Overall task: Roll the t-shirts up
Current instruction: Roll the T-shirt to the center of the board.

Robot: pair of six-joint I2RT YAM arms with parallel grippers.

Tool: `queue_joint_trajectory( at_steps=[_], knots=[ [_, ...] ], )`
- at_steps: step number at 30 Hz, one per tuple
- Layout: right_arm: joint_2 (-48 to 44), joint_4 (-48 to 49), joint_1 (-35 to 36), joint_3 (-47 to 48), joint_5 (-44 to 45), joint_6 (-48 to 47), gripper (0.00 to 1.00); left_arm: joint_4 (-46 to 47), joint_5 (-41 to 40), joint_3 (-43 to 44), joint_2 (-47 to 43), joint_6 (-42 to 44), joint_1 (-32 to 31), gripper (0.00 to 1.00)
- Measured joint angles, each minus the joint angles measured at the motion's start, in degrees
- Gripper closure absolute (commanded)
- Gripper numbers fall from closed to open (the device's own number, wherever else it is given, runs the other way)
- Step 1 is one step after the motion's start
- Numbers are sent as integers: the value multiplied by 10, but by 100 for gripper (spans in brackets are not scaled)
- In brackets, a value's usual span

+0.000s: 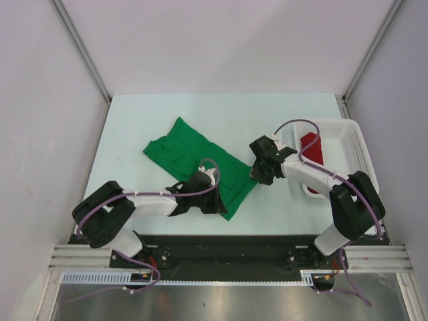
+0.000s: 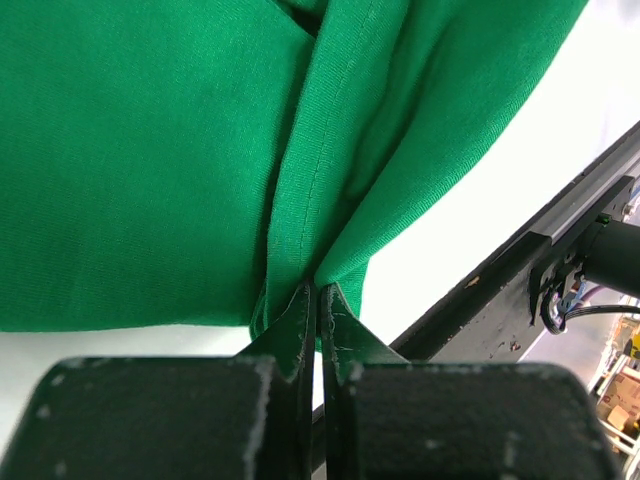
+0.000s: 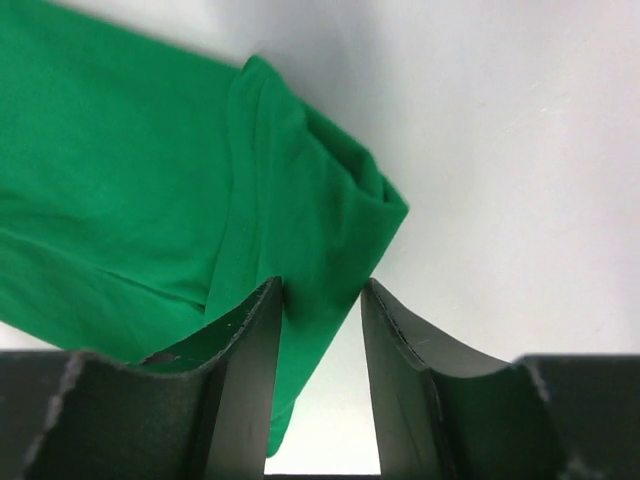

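A pale, mint-white table (image 1: 134, 120) fills the middle of the overhead view, closed in by plain white walls (image 1: 221, 40) at the back and on both sides. Two silver metal posts (image 1: 80, 47) slant up from its far corners. A white plastic mesh basket (image 1: 358, 144) sits against the table's right edge, about midway along it. Along the near edge runs a black mounting plate (image 1: 227, 247) crossed by a silver rail (image 1: 73, 257), and below that lies a sheet of brushed steel (image 1: 221, 304)
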Motion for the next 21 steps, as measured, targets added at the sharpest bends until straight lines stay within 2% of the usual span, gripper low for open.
queue_joint_trajectory(
  at_steps=[3, 11, 21],
  knots=[
    [2, 2, -11, 0, 0, -1, 67, 0, 0, 0, 0, 0, 0, 100],
    [26, 14, -46, 0, -21, -6, 74, 0, 0, 0, 0, 0, 2, 100],
    [73, 27, -57, 15, -36, -18, 81, 0, 0, 0, 0, 5, 3, 100]
  ],
)
